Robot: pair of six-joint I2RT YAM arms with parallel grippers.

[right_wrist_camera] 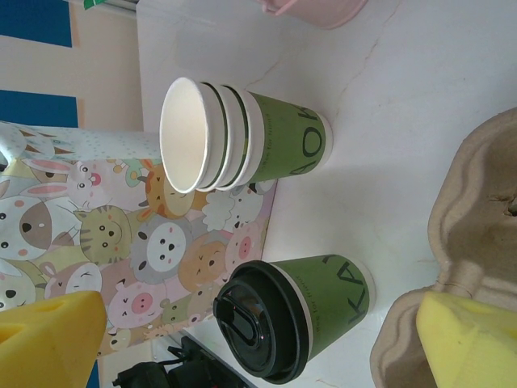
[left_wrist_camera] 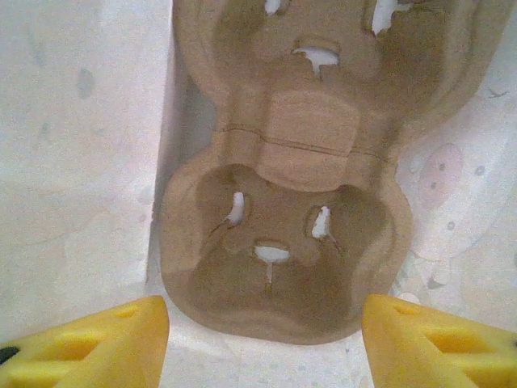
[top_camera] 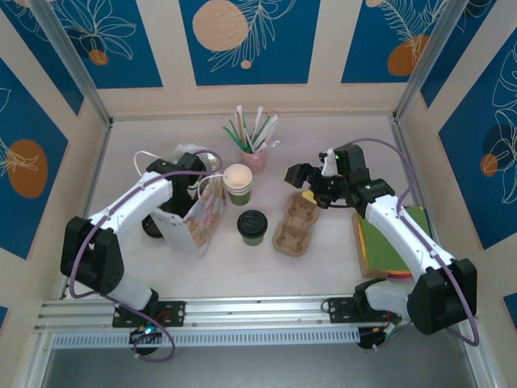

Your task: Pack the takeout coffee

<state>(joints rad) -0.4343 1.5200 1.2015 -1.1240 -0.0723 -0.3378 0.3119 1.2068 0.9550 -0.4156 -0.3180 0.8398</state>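
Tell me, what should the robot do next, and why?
Probably lift the left end effector out of the bag: its fingers stand apart, holding nothing, above the cup tray lying at the bottom. That would free the opening for the lidded coffee.

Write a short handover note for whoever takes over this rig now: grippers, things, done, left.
Left gripper: open, empty, over a cardboard carrier that seems to lie inside the paper bag.
Right gripper: open, empty, beside a second carrier on the table.
Takeout coffee: upright on the table, lid on, between the bag and the second carrier.
Done: one carrier apparently bagged. Left: coffee not yet packed.
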